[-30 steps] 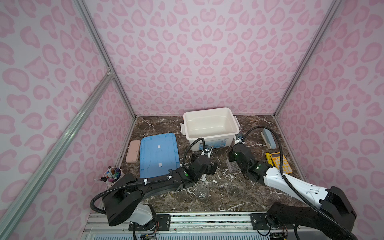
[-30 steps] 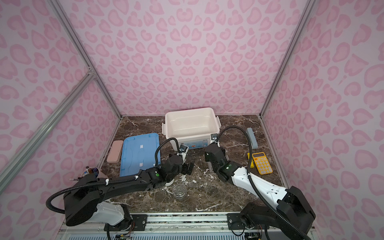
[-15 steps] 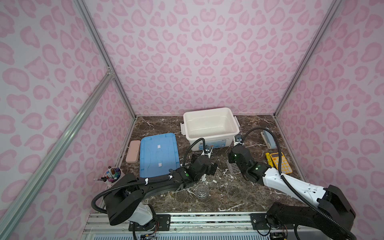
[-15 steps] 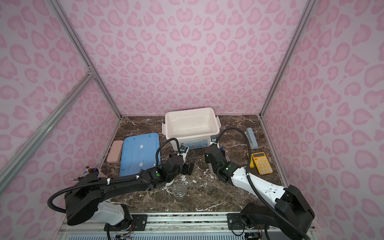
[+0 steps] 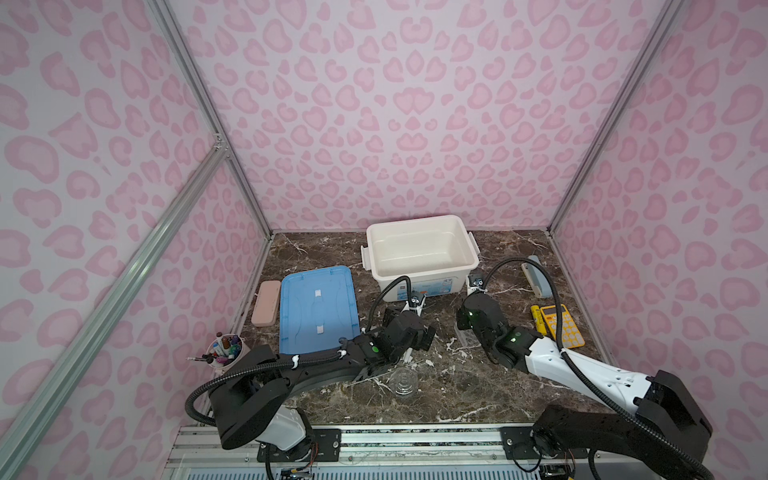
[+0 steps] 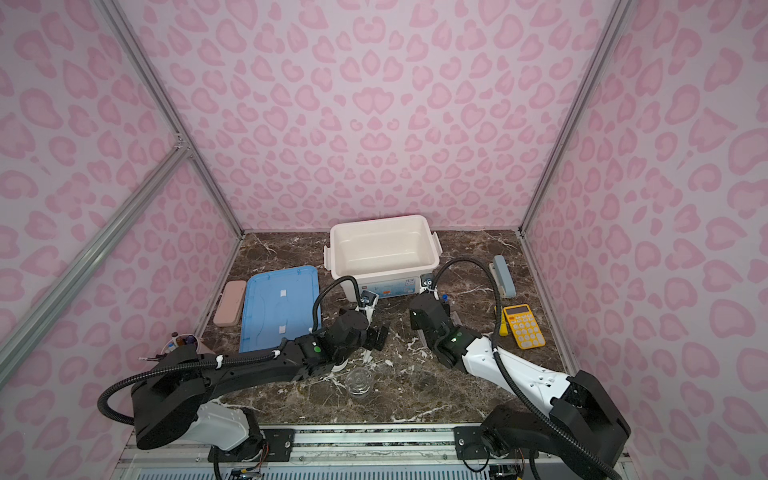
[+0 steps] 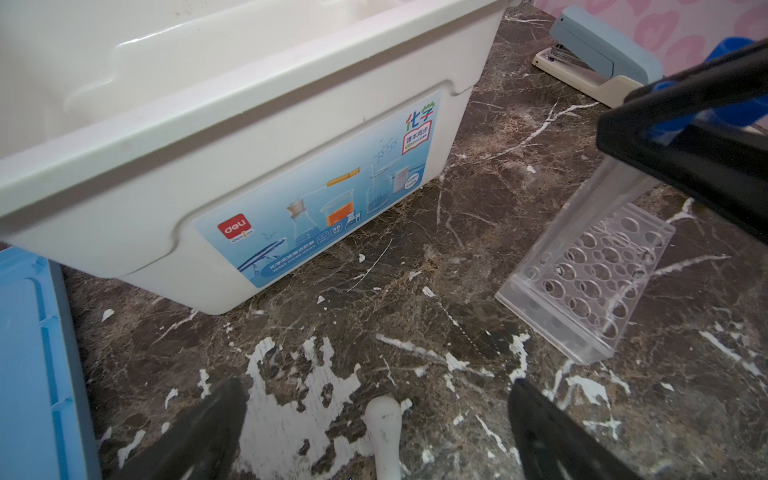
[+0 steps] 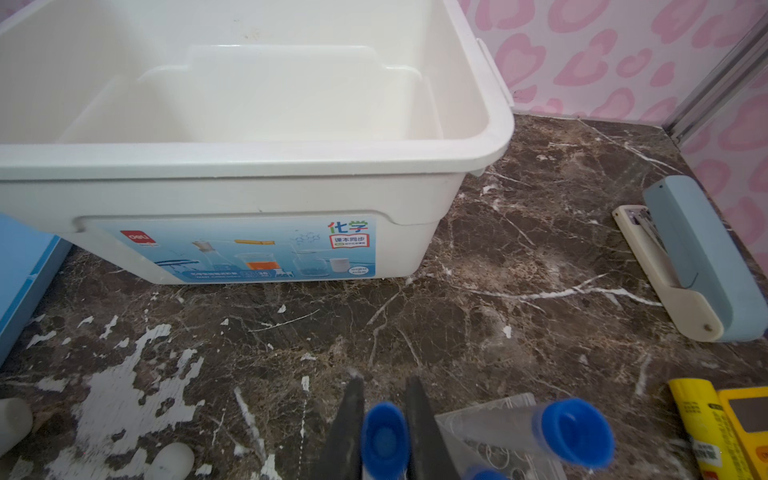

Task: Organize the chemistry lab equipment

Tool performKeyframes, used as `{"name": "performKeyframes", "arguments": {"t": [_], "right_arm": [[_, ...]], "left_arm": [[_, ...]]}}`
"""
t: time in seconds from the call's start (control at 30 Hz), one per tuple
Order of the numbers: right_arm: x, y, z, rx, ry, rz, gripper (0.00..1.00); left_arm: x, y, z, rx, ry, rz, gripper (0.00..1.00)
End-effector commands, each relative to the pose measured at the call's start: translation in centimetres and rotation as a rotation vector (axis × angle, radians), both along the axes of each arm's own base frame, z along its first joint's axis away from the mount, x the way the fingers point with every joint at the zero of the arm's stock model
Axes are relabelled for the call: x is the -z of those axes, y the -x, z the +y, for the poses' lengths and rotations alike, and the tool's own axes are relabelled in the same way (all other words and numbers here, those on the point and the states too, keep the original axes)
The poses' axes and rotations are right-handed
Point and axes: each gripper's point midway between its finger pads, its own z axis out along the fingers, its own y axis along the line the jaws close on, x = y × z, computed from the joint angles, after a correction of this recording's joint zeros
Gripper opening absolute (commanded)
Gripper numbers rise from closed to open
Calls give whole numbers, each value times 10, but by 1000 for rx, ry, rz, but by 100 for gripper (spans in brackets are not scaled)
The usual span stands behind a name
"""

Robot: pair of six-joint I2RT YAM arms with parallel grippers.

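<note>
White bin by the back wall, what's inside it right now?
Nothing shows inside the white bin: bare floor and walls in both top views. Its front wall hides a strip of floor.

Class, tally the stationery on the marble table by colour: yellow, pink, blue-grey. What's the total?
Yellow: 2, the yellow button calculator and yellow cylindrical tube
Pink: 2, the flat pink case and pink cup of pens
Blue-grey: 1, the blue-grey stapler
Total: 5

There are three blue-capped tubes (image 8: 384, 440), one clear rack (image 7: 590, 274), one white tub (image 8: 249, 166).
</note>
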Motion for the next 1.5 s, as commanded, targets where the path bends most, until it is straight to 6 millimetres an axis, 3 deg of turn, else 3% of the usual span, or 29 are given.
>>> {"name": "performKeyframes", "arguments": {"t": [0.0, 0.27, 0.53, 0.97, 1.33, 1.47], "right_arm": [[6, 1, -1, 0, 16, 6, 9], [9, 4, 0, 2, 34, 9, 11], [3, 4, -3, 18, 28, -8, 25], [-31, 3, -3, 24, -36, -68, 50], [-62, 6, -8, 20, -83, -142, 70], [-68, 7, -9, -3, -83, -138, 72]], "left_arm": [[-3, -2, -2, -6, 16, -5, 100], [-1, -2, -1, -8, 12, -3, 100], [0, -3, -2, -14, 13, -1, 100], [5, 0, 15, -70, -31, 25, 100], [-15, 4, 32, -121, -9, 24, 99], [-20, 19, 38, -83, -14, 37, 100]]}}
